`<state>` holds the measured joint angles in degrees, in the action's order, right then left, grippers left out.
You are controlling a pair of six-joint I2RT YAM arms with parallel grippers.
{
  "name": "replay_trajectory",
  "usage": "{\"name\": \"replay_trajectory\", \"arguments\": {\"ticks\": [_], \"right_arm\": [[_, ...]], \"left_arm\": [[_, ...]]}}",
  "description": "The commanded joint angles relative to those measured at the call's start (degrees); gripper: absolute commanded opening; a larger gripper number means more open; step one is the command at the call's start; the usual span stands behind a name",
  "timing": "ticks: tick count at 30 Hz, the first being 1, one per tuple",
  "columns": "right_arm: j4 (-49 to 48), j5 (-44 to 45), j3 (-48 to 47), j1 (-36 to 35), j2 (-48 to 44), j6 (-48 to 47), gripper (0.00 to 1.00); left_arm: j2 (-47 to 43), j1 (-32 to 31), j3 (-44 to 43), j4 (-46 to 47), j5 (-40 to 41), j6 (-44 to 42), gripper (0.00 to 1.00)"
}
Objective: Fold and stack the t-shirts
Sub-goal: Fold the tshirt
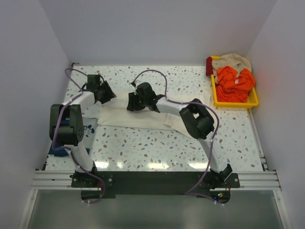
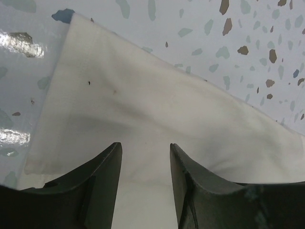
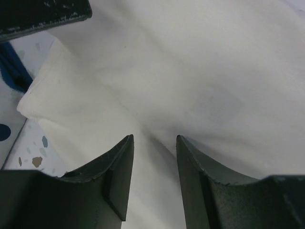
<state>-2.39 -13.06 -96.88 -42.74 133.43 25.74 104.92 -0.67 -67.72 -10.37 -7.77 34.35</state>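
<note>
cream t-shirt [image 1: 138,119]: spread flat, left-centre of worktop, nearer far edge | left gripper [image 2: 144,145]: jaws parted, low over shirt's left end | right gripper [image 3: 154,138]: jaws parted, over shirt's middle | navy t-shirt [image 1: 58,151]: left edge, mostly hidden by left arm, probably bunched | yellow tray [image 1: 233,103]: far right corner

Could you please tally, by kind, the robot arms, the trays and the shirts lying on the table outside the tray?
Robot arms: 2 (left arm, right arm)
Trays: 1 (yellow tray)
Shirts on the table: 2 (cream t-shirt, navy t-shirt)
Total: 5
</note>
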Motion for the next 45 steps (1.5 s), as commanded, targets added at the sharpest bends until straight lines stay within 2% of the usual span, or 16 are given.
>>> {"name": "replay_trajectory", "arguments": {"ticks": [1,4,7,8,11,13,16,18,21,29,33,39,45], "right_arm": [[7.8,9.7,0.1,-0.2,-8.8,0.3,0.46],[12.7,12.9,3.6,2.0,-14.8,4.1,0.49],[13.4,14.9,13.1,6.4,-23.1,9.1,0.51],[13.4,15.3,18.3,8.9,-25.0,10.1,0.54],[15.4,17.4,26.6,13.3,-32.3,12.1,0.57],[16.7,21.1,31.5,14.8,-36.9,12.3,0.59],[18.2,23.3,35.9,18.5,-40.1,12.2,0.61],[18.9,22.6,36.9,20.2,-40.2,12.3,0.61],[19.5,22.3,37.6,22.3,-38.7,11.8,0.62],[20.5,20.5,33.8,22.7,-28.2,10.7,0.61],[22.6,19.7,29.6,22.6,-21.7,8.7,0.61],[28.0,19.4,17.9,22.7,-14.1,2.7,0.61],[33.9,16.8,1.3,21.7,-3.0,-5.8,0.61]], "left_arm": [[-4.3,-0.3,2.2,4.0,-1.7,1.2,0.49],[-6.9,-1.4,4.3,4.7,-2.2,0.7,0.49],[-11.0,-3.8,7.9,6.4,-1.8,1.2,0.46],[-11.8,-5.6,8.6,7.1,-1.6,1.5,0.45],[-13.7,-10.9,10.9,7.2,0.0,1.6,0.38],[-14.2,-14.0,12.9,7.6,2.7,1.9,0.36],[-12.9,-19.1,14.2,8.4,6.6,2.0,0.33],[-10.6,-21.8,14.1,8.1,7.6,1.9,0.29],[-8.3,-24.8,14.7,7.7,13.4,1.3,0.27],[-5.0,-29.6,15.3,2.8,21.5,0.3,0.21],[-7.3,-32.4,17.7,0.6,21.7,1.4,0.19],[-11.8,-37.6,21.5,-1.7,18.9,5.0,0.15],[-11.9,-47.0,22.3,-0.6,16.0,12.5,0.14]]}}
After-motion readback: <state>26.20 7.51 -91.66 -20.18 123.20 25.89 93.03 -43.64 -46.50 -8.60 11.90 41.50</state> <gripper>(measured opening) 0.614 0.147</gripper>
